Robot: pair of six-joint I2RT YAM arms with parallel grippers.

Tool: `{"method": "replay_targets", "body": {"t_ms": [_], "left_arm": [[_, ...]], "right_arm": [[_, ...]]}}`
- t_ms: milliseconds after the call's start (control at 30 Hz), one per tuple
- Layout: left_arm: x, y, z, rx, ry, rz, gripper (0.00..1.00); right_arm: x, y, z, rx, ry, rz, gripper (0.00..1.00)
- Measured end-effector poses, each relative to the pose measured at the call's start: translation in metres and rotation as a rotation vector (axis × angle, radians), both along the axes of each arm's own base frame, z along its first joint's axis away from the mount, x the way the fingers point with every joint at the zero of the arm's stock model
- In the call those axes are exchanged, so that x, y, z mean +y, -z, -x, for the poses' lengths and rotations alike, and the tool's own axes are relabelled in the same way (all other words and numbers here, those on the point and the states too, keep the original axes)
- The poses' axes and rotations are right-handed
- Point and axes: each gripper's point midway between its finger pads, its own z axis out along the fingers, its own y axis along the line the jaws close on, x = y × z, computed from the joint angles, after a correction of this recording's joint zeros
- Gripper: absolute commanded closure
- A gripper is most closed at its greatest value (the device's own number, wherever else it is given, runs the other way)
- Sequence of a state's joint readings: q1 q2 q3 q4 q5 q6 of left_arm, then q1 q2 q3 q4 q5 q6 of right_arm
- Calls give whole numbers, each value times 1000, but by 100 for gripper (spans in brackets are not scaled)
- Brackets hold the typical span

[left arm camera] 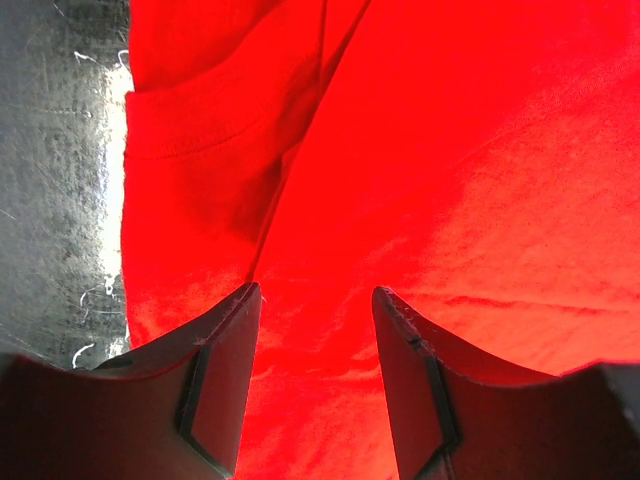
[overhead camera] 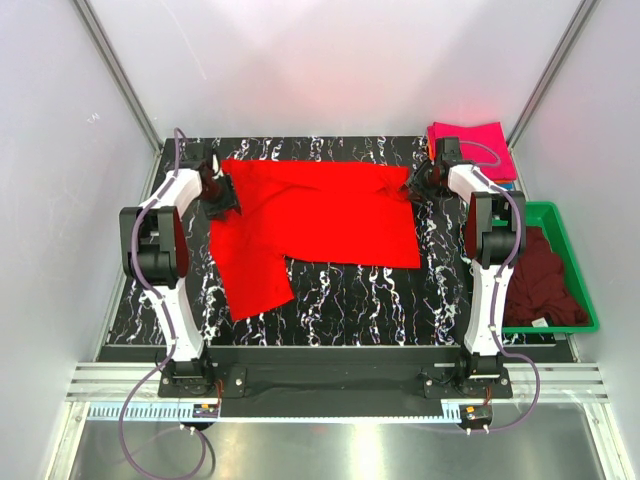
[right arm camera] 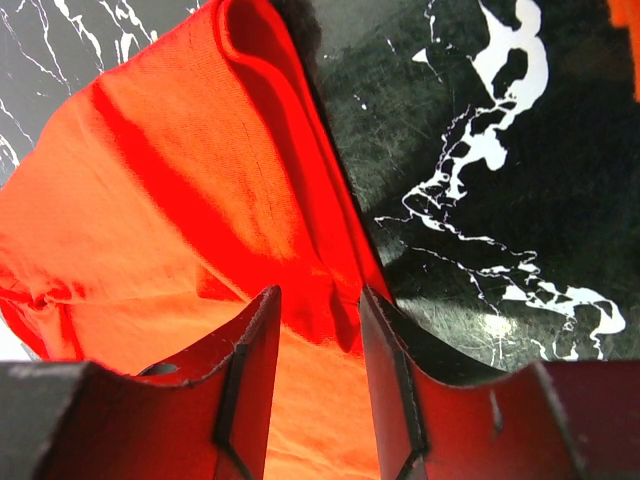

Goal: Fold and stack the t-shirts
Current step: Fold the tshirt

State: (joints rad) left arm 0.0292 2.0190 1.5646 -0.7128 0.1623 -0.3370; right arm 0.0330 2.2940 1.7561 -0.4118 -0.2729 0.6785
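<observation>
The bright red t-shirt (overhead camera: 320, 215) lies spread on the black marbled table, one part hanging toward the front left. My left gripper (overhead camera: 218, 200) sits at the shirt's left edge; in the left wrist view (left arm camera: 315, 295) its jaws stand apart over red cloth (left arm camera: 450, 150). My right gripper (overhead camera: 418, 183) is at the shirt's far right corner; its jaws (right arm camera: 318, 295) stand apart over a folded ridge of red cloth (right arm camera: 180, 200). The magenta-pink t-shirt (overhead camera: 472, 143) lies folded at the back right. The dark maroon t-shirt (overhead camera: 545, 280) lies crumpled in the bin.
A green plastic bin (overhead camera: 548, 208) stands at the table's right edge and holds the maroon shirt. White walls close in the left, back and right. Bare marbled table (overhead camera: 350, 300) shows in front of the red shirt.
</observation>
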Motion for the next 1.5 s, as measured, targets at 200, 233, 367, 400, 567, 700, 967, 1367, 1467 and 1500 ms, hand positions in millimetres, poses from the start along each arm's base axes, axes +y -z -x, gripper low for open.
{"method": "replay_targets", "body": {"t_ms": [200, 233, 367, 400, 567, 700, 967, 1367, 1467, 1500], "left_arm": [[0, 1, -4, -16, 9, -30, 47], [0, 2, -4, -16, 10, -37, 48], [2, 11, -4, -1, 16, -54, 55], [2, 13, -4, 3, 15, -58, 57], [3, 16, -8, 4, 16, -70, 74], [4, 13, -18, -17, 16, -74, 100], [8, 19, -19, -1, 14, -95, 100], [8, 19, -17, 7, 14, -96, 58], [8, 19, -16, 9, 16, -96, 57], [8, 19, -16, 9, 17, -97, 62]], "right_arm": [[1, 0, 1, 4, -2, 0, 59], [1, -1, 1, 3, -2, 0, 60], [2, -1, 1, 1, -5, 1, 63], [2, -1, 1, 0, -6, 2, 63], [1, -3, -2, -19, -26, 16, 71], [-1, -10, -10, -54, -47, 38, 95], [-6, -10, -15, -83, -81, 88, 88], [-4, -6, -21, -102, -120, 97, 66], [-1, 4, -20, -89, -132, 79, 67], [-1, 3, -21, -94, -134, 79, 67]]}}
